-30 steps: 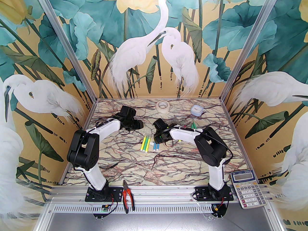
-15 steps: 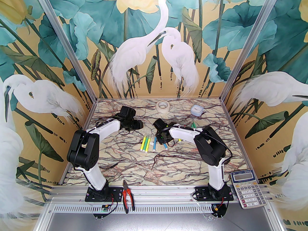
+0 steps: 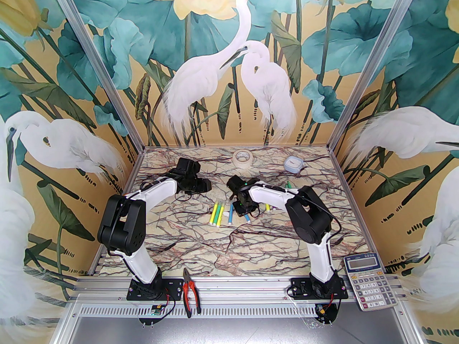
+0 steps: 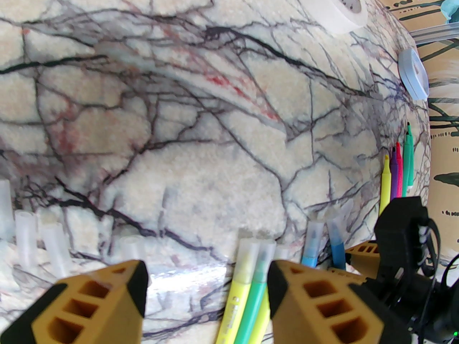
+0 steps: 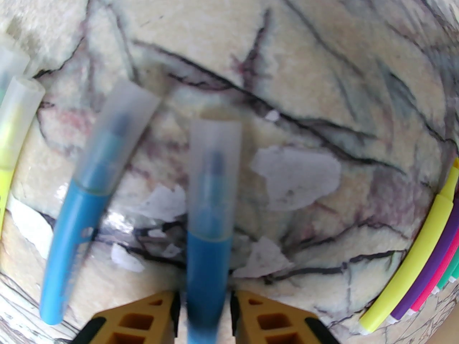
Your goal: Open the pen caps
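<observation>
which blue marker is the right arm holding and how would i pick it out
At the middle of the marbled table lies a row of capped markers. Of the two blue ones, it is the right-hand blue marker, clamped in the right tool; the other blue marker lies free beside it.

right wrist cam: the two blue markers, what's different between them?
The centre blue marker sits clamped between the right end effector's fingers; the left blue marker lies free on the table. The centre one points straight away from the camera; the left one leans to the right. Shared: blue bodies, translucent caps on both.
</observation>
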`<state>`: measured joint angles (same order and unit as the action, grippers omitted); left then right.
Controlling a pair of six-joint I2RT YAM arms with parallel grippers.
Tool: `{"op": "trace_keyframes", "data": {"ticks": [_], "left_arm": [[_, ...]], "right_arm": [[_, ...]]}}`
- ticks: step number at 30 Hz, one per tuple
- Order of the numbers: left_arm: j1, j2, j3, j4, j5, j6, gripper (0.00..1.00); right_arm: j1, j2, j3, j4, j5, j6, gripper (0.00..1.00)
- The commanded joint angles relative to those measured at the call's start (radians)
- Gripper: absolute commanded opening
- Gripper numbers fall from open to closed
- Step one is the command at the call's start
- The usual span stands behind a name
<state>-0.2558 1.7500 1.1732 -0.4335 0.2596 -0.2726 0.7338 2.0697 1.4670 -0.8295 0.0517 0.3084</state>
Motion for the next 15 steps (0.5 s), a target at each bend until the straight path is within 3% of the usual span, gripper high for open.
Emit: {"op": "trace_keyframes", "data": {"ticks": [1,15], "left_arm": [[0.009,-0.021,0.009,-0.012,-0.008,0.028,0.6],[0.011,-0.031,-0.022,-0.002,0.01,0.041,0.6]], "right_arm": [[0.003,0.046,0.034,-0.057,-0.027,-0.012,0.31],[0.002,0.135,0.113,-0.122,0.06,0.026,0.24]]}}
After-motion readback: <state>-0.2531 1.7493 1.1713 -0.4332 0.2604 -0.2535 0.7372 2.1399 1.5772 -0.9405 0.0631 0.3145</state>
